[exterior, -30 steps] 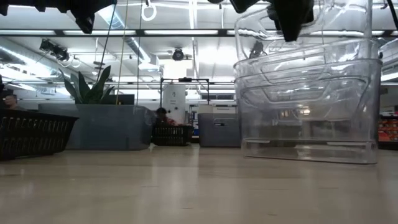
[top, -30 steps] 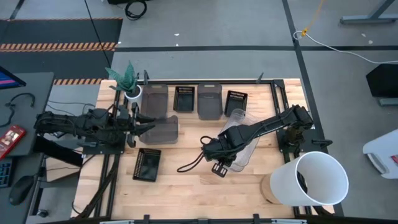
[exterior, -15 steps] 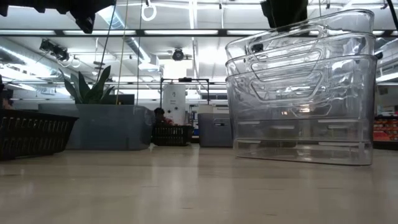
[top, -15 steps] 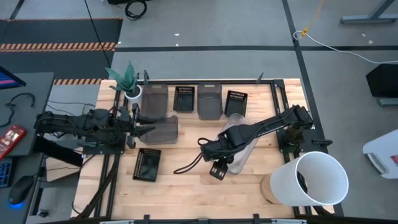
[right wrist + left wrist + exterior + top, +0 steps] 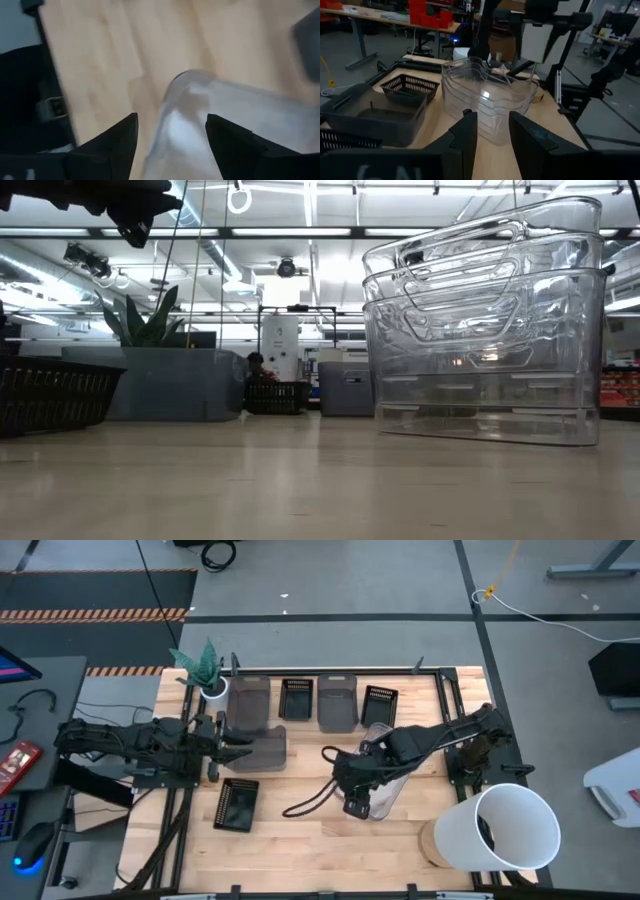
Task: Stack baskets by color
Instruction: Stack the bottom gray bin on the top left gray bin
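A stack of clear baskets is seen nested together on the right half of the wooden table; in the low view the stack stands upright on the table, with the rims of three baskets showing one above another. The right end effector is held above the near end of that stack, its two fingers spread apart with the clear rim showing between them and nothing gripped.

The left end effector is held above a smoky grey basket on the left side of the table, with its fingers parted by a narrow gap and nothing seen between them. A black slotted basket lies nearer the front edge, below that grey one.

Along the far edge four more baskets are set in a row: a grey basket, a black basket, another grey basket and another black basket. A potted plant stands at the far left corner, and a white bucket at the near right corner.
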{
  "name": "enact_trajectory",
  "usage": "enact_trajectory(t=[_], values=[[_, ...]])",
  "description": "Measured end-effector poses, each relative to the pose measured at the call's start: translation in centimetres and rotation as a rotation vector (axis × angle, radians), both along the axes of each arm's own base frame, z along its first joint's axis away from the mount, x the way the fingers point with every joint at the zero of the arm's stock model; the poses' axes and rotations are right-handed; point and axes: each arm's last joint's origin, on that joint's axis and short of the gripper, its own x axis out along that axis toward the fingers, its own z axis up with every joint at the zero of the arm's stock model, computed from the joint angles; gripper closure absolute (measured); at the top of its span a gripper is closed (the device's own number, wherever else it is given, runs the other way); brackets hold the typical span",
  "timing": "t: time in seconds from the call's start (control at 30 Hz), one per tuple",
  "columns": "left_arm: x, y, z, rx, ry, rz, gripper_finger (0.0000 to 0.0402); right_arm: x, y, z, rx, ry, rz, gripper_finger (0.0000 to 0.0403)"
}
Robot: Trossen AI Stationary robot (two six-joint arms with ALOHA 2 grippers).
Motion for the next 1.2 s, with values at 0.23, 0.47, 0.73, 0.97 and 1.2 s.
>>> enact_trajectory(t=[0.23,0.47,0.73,0.97,1.2], values=[[1.3,-0.2,-0.8,-0.09,0.074,0.014,0.0283,-1.5,-0.3,0.3,-0.147,-0.104,0.03,0.018],[3.0,-0.5,-2.3,-0.14,0.192,-0.005,0.0283,-3.0,-0.5,-0.8,-0.181,-0.224,0.055,0.0192],[3.7,-0.3,-3.0,-0.22,0.345,0.021,0.0285,-5.2,-1.2,-1.8,-0.254,-0.37,0.043,0.0192],[4.7,1.4,-2.0,-0.232,0.496,0.152,0.0285,-6.3,-1.6,-2.7,-0.26,-0.441,0.076,0.0192],[6.4,2.9,-1.5,-0.292,0.675,0.122,0.0285,-6.7,-1.3,-3.3,-0.295,-0.497,0.13,0.0193]])
